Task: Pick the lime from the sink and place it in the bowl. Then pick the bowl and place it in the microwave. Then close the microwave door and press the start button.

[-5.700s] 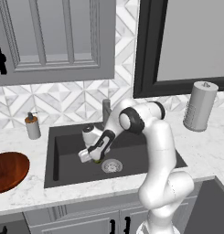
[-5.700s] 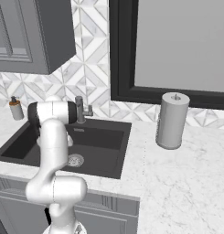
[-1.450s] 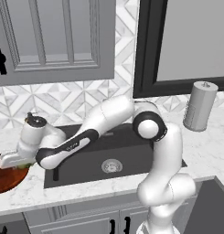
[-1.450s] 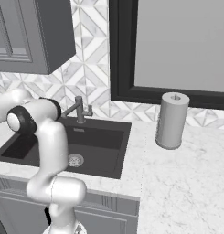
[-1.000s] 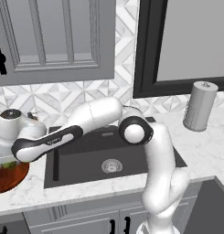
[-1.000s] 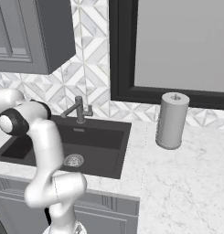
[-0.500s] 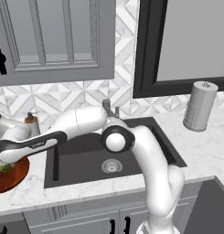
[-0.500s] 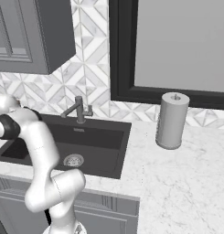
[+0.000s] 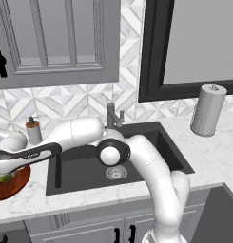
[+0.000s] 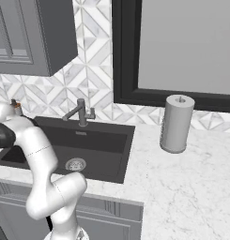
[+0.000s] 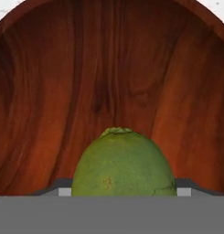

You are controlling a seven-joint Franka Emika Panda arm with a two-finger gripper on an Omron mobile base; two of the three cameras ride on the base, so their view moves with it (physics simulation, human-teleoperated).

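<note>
The lime [image 11: 123,162] sits between my fingertips, which press on both its sides, so my gripper [image 11: 123,191] is shut on it. Right behind it, very close, lies the reddish-brown wooden bowl [image 11: 109,77] with its grain showing. In the left base view my arm stretches far left across the sink [image 9: 151,142], and the gripper [image 9: 2,173] hangs just over the bowl [image 9: 15,186] on the marble counter, with a bit of green lime [image 9: 4,179] under the hand. A black-framed grey panel [image 9: 199,42], apparently a window, is up at the right.
A soap bottle [image 9: 33,131] stands behind the bowl by the wall. The faucet [image 9: 113,116] rises at the sink's back, and the drain [image 9: 116,172] is in the basin floor. A paper towel roll [image 9: 208,110] stands at the right. Grey cabinets [image 9: 56,38] hang above.
My arm has swung from the sink out to the left with the lime and has come down over the bowl. The bowl itself has stayed put.
</note>
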